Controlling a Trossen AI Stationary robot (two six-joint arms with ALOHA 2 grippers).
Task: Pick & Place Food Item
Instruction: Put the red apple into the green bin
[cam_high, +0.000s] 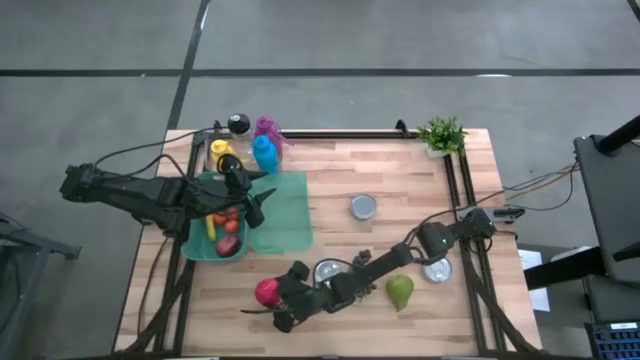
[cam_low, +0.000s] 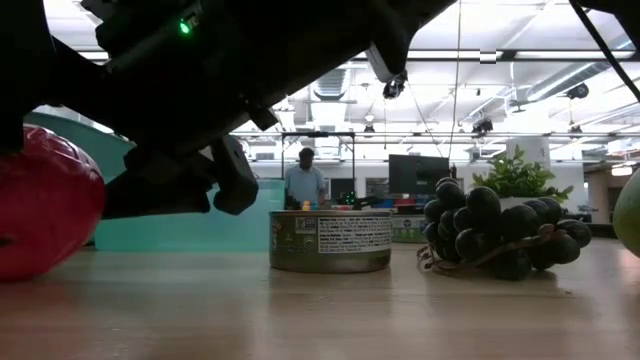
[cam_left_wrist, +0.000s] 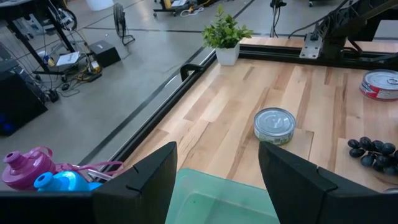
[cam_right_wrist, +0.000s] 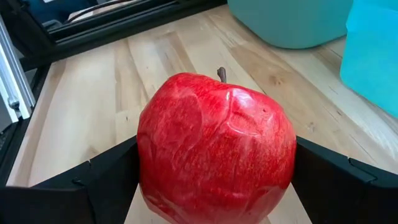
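Your right gripper (cam_high: 283, 310) brackets the red apple (cam_high: 266, 292) at the table's seven o'clock, fingers spread alongside, not yet pinching. Lift and carry to the teal bin (cam_high: 200, 250) remain. Left gripper (cam_high: 258, 205) waits spread over it.

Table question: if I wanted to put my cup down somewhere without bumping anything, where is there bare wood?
The widest bare stretch lies between the small can and the potted plant. A smaller patch sits at the near edge, beside the pear. Avoid the bin and bottles corner, and the right gripper at the red apple.
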